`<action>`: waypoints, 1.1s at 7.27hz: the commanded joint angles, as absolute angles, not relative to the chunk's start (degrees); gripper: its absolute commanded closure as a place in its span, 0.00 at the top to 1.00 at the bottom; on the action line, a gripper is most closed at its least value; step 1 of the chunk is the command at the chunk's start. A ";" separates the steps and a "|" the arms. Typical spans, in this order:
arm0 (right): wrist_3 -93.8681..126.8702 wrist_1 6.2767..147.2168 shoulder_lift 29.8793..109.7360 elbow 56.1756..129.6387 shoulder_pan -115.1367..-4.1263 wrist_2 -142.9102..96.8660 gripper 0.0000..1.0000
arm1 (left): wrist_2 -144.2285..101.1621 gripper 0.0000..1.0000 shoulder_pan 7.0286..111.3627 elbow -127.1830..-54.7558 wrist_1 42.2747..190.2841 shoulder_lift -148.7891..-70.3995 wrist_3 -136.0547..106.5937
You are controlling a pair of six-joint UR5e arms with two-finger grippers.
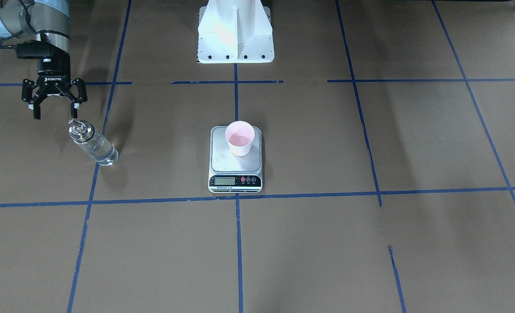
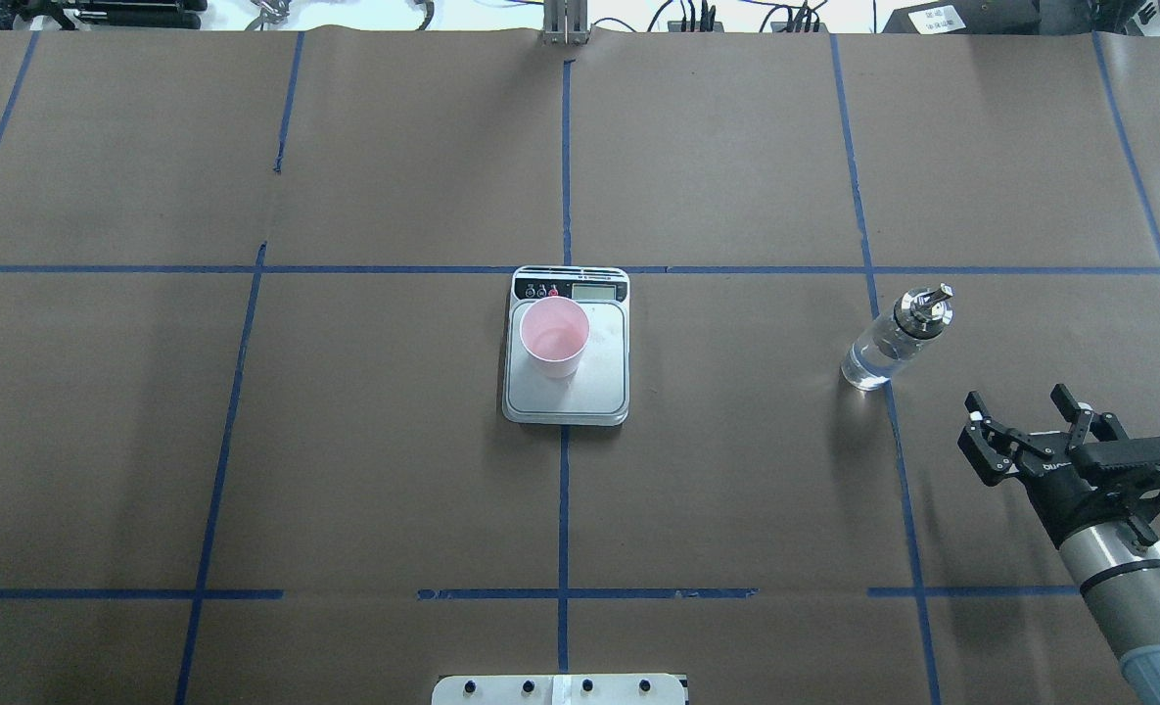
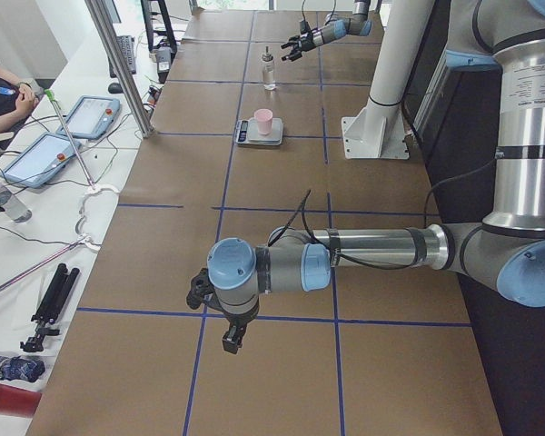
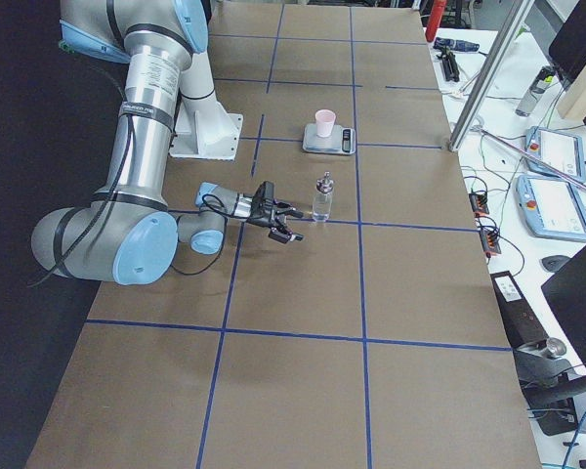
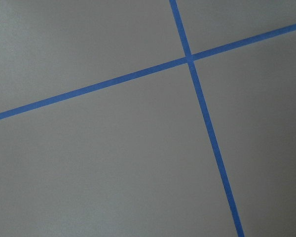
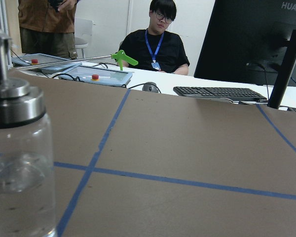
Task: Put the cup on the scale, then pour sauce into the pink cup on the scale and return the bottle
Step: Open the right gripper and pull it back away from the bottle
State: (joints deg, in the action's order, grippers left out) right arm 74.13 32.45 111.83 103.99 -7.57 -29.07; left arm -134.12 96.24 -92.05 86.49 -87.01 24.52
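- Exterior front-facing: the cup (image 1: 240,140) stands upright on the scale (image 1: 223,158), toward the platform's back, so that first step looks done. The bottle (image 1: 93,145) stands on the table well off to the robot's right. The right gripper (image 1: 54,109) hangs just behind its cap, jaws spread wide and holding nothing.
- Overhead exterior: gripper and bottle are near but apart. I can't tell whether anything is in the cup, so the pour may be ahead or finished.
- Exterior left: the left gripper (image 3: 225,320) hangs low, far from the scale. I cannot tell how its jaws stand.
- Exterior right: the open fingers point toward the bottle.
- Left wrist-mounted: only table and blue tape (image 5: 202,98).
- Right wrist-mounted: the bottle looms close, with clear sauce (image 6: 19,197) inside.
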 commanded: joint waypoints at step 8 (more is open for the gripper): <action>18.95 33.13 111.27 97.04 -30.90 -30.58 1.00 | -134.12 1.00 96.24 -91.93 86.40 -86.92 24.52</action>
State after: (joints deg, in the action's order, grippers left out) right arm 27.29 32.90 111.67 98.48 -26.42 -30.45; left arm -134.12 96.24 -92.00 86.40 -86.93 24.52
